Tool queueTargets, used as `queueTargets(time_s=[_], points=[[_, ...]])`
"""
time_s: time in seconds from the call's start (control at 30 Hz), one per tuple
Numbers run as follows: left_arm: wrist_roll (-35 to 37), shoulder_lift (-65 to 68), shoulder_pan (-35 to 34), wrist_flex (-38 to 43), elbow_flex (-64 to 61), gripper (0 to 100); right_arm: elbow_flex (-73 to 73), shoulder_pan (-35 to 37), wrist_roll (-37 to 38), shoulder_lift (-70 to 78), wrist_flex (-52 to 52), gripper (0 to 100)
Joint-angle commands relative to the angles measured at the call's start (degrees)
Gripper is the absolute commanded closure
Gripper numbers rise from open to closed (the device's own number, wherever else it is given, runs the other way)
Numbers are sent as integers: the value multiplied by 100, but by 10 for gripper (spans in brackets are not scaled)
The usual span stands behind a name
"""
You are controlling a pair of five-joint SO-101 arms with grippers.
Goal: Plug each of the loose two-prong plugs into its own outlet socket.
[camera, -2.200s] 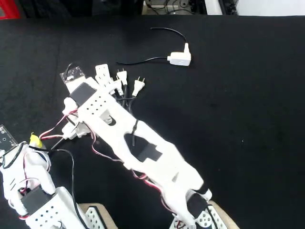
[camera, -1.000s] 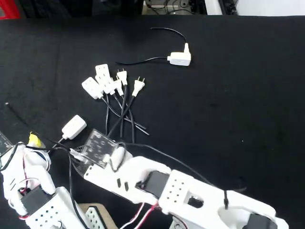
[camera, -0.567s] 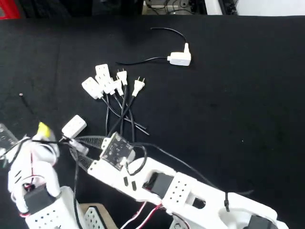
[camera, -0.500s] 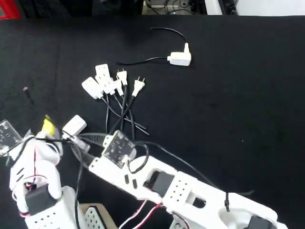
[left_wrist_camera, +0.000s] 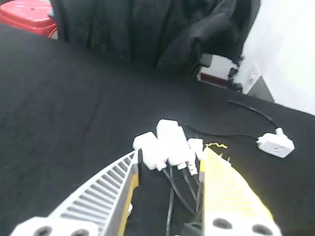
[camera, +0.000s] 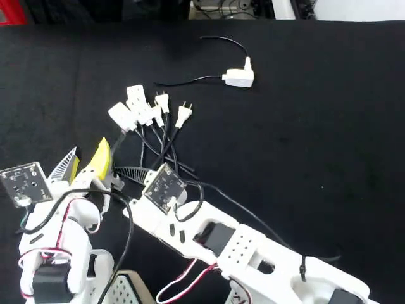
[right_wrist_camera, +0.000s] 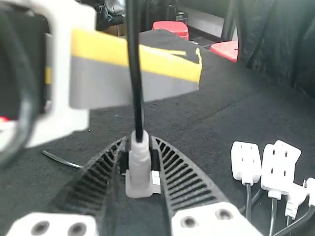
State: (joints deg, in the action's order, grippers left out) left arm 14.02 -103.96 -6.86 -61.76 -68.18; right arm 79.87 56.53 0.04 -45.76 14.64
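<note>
Black cloth tabletop (camera: 329, 126), red stools (right_wrist_camera: 170, 25) behind, bears the bunched white two-prong plugs and sockets (camera: 149, 111); right gripper (right_wrist_camera: 139, 147) clamps a white corded plug (right_wrist_camera: 139, 172), left gripper (left_wrist_camera: 170, 153), jaws apart, has swung in beside it.

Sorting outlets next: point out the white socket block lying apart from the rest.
The socket block at the far side of the table, alone with black cords; the other free blocks bunch together beside the loose plugs.

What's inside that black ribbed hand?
The black ribbed right hand is shut on a small white plastic cord end with a thin black cord leaving it. Its prongs are covered by the fingers.
</note>
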Motion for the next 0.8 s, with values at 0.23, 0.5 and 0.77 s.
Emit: queueTargets(time_s=[0.23,0.5,0.77], points=[[9,-26,224,-79,365,787,-110,-70,62,-180,105,987],[-396,-26,330,-273,365,787,-145,-44,62,-171,-79,987],[-862,-26,391,-580,462,787,-857,-246,26,-180,-1424,987]])
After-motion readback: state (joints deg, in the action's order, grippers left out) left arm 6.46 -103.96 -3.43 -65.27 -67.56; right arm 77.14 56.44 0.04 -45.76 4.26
